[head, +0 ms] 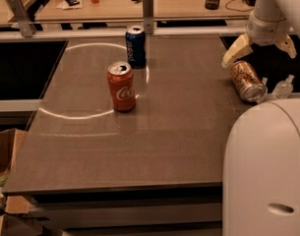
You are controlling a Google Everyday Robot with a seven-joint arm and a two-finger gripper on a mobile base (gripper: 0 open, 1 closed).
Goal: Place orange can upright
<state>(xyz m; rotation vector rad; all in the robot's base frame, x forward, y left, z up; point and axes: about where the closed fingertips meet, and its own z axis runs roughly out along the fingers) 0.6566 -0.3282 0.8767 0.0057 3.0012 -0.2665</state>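
Note:
The orange can (246, 80) lies on its side near the right edge of the grey table (154, 141), its silver top pointing toward the front right. My gripper (261, 49) hangs just above and behind the can, open, with one pale finger (235, 52) at the left and the other (289, 46) at the right. The fingers do not touch the can. It holds nothing.
A red Coca-Cola can (121, 86) stands upright left of centre. A blue Pepsi can (135, 46) stands behind it. A clear plastic bottle (282, 88) sits at the right edge beside the orange can. My white arm body (267, 171) fills the lower right.

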